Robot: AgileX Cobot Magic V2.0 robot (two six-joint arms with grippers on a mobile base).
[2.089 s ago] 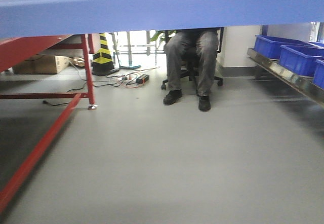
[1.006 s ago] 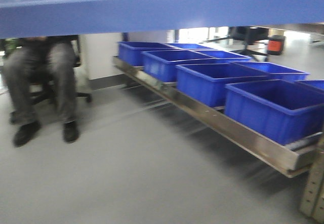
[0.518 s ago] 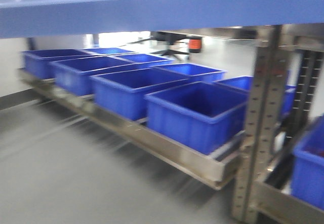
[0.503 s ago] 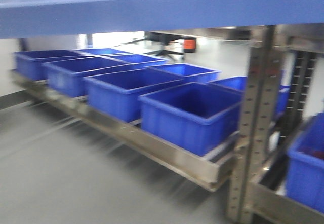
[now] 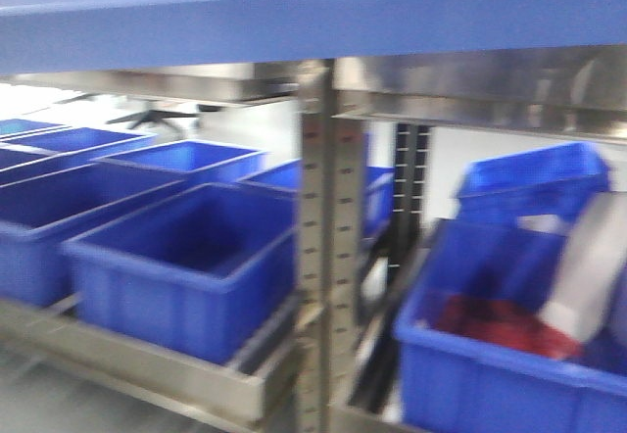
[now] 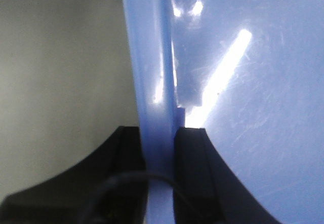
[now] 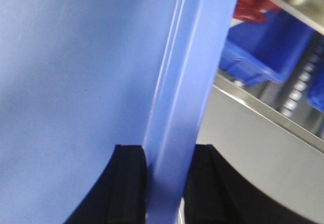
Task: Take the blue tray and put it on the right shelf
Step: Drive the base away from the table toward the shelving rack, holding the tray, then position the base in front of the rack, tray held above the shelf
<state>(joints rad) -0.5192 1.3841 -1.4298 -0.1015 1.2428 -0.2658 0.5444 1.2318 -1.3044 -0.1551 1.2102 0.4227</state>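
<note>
The blue tray [image 5: 313,17] is light periwinkle plastic and fills the top of the front view, held up in the air. In the left wrist view my left gripper [image 6: 161,148] is shut on the tray's left rim [image 6: 152,82], one black finger on each side. In the right wrist view my right gripper [image 7: 169,163] is shut on the tray's right rim [image 7: 187,72]. The stainless-steel shelf [image 5: 470,90] shows just below the tray in the front view, with a perforated grey upright [image 5: 313,257]. It also shows at the right of the right wrist view [image 7: 263,110].
Several deep dark blue bins [image 5: 186,266] stand on the lower steel rack at left. Another dark blue bin [image 5: 509,364] at lower right holds something red and a white object. Grey floor [image 6: 61,72] lies below the left rim.
The view has swung right: the seated person and red table have gone, the row of bins slid left, and the steel upright and right-hand rack came to the middle. Both grippers still hold the tray.
</note>
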